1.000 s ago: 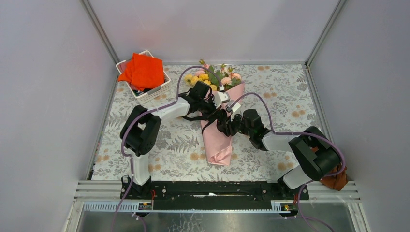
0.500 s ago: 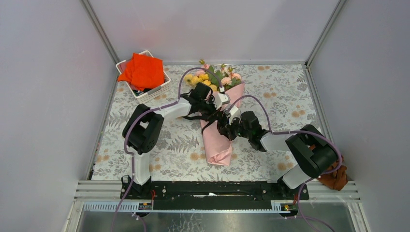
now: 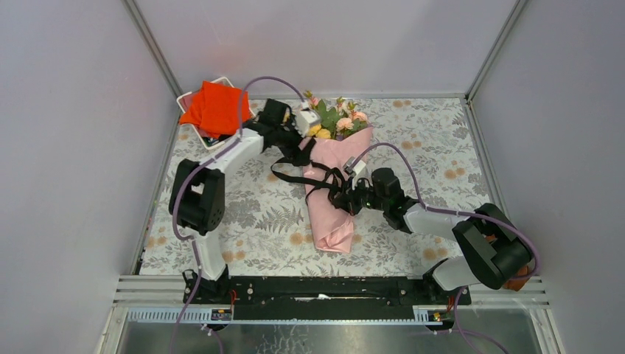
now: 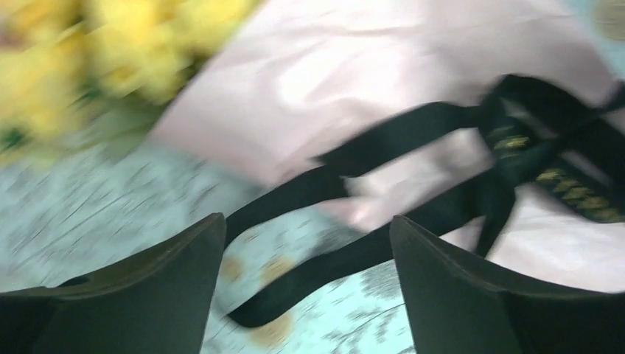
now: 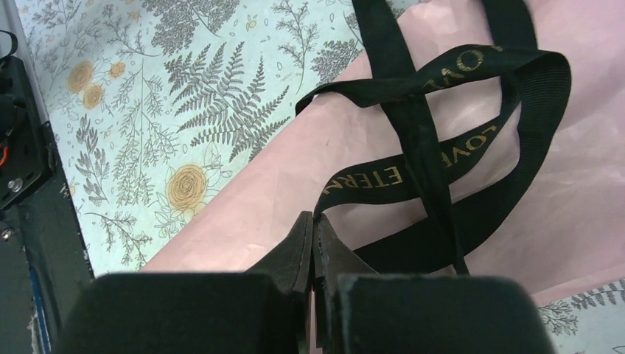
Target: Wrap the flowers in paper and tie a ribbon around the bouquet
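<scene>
A cone-shaped bouquet wrapped in glossy pale pink paper is laid near the middle of the grey-and-orange floral tablecloth. Its narrow folded end is turned toward the arm bases and its wide end toward the back wall. Artificial flowers with yellow and pink blooms and green leaves are seen at the wide end. A long narrow black ribbon with gold lettering is looped loosely and crossed over the cone's middle, and 1 strand is trailed onto the cloth on the left side.

The right gripper is placed low over the paper, its 2 fingers pressed together on the end of a lettered ribbon strand. The left gripper is held above the cone's upper left edge, near the yellow blooms. Its 2 fingers are spread wide, and the ribbon is seen below the gap in a blurred wrist view.

A white plastic basket holding a folded orange-red cloth is set at the back left corner.
</scene>
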`<act>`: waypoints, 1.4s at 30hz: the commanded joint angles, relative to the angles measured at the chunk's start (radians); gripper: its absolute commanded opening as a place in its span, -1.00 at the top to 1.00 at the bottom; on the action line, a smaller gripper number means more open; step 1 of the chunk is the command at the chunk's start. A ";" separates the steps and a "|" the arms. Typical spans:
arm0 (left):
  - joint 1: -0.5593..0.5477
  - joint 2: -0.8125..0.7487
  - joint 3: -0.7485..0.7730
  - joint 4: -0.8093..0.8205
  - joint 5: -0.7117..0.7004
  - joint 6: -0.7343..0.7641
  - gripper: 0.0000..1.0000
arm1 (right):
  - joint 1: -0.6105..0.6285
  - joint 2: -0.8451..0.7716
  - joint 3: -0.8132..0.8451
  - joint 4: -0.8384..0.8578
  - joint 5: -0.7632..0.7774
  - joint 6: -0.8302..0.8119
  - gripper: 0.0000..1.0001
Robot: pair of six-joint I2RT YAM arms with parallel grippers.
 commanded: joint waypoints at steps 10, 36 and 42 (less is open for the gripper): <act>0.128 0.193 0.042 -0.079 -0.316 0.039 -0.92 | 0.009 -0.040 0.048 -0.056 -0.081 -0.008 1.00; 0.184 0.040 -0.131 0.137 -0.187 -0.063 1.00 | -0.039 0.031 0.385 -0.368 -0.287 0.060 1.00; 0.184 0.014 -0.132 0.137 -0.173 -0.079 1.00 | -0.022 0.099 0.501 -0.367 -0.305 0.086 1.00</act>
